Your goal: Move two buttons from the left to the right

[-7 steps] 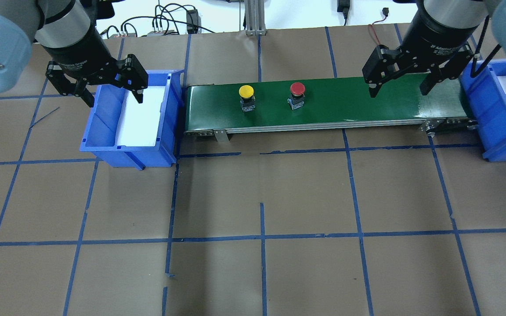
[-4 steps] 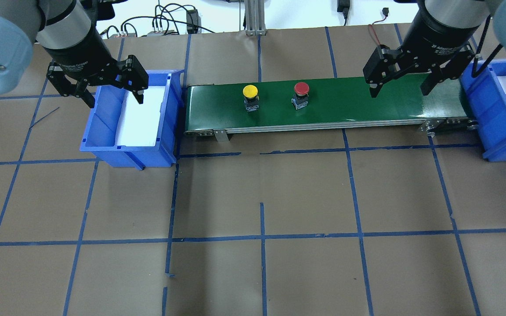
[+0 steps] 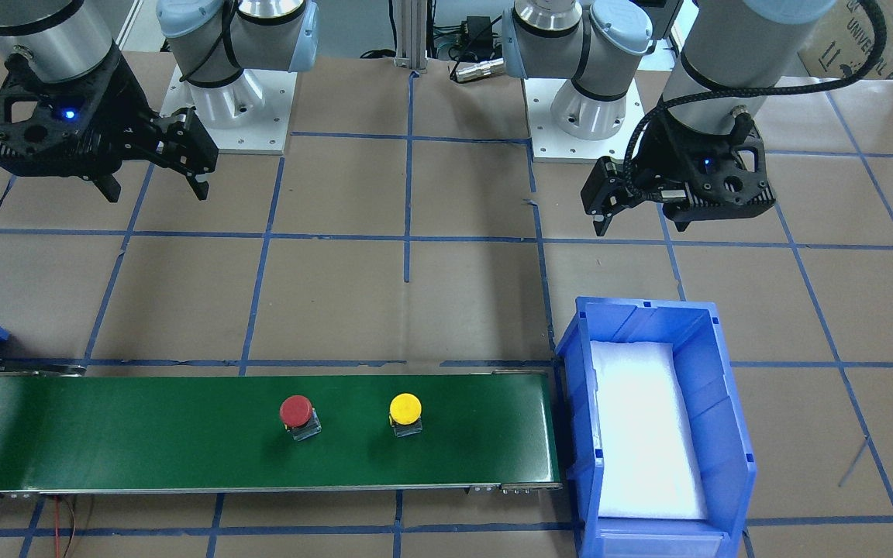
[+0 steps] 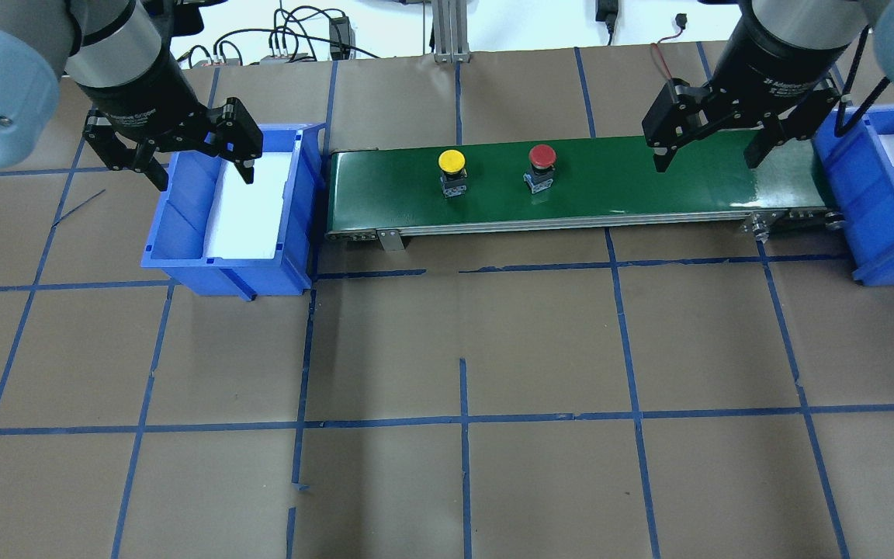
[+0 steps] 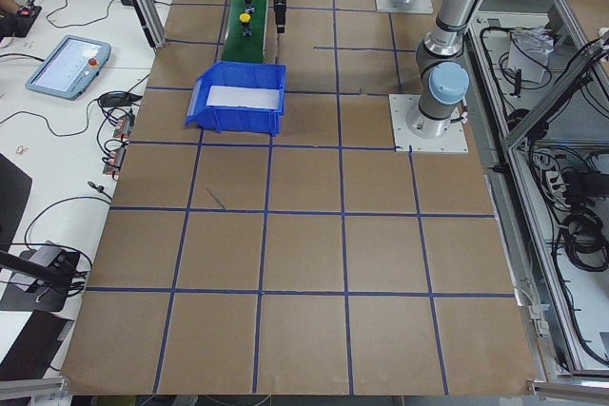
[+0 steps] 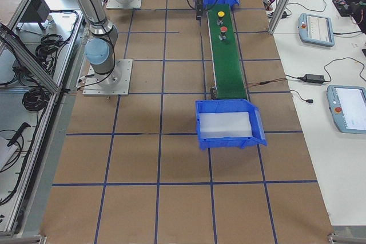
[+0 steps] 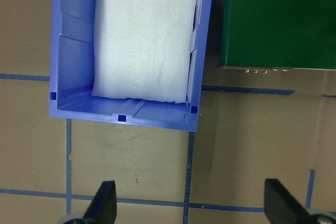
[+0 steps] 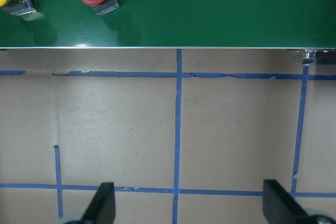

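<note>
We see the yellow button [image 4: 452,161] and red button [image 4: 542,157] have ridden slightly further right along the green conveyor belt [image 4: 385,194] toward our right gripper [image 4: 705,164], waiting fingers apart above its end (the left gripper [image 4: 204,178], also spread, hangs empty over its blue bin [image 4: 222,272]).

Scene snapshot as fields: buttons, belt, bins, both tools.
yellow button: upright on green belt, nearer left bin
red button: upright on belt, apart from yellow, on the side toward right bin
left bin: foam liner only
right bin: no buttons inside
left tool: open, empty
right tool: open, empty
status: neither button delivered yet
</note>
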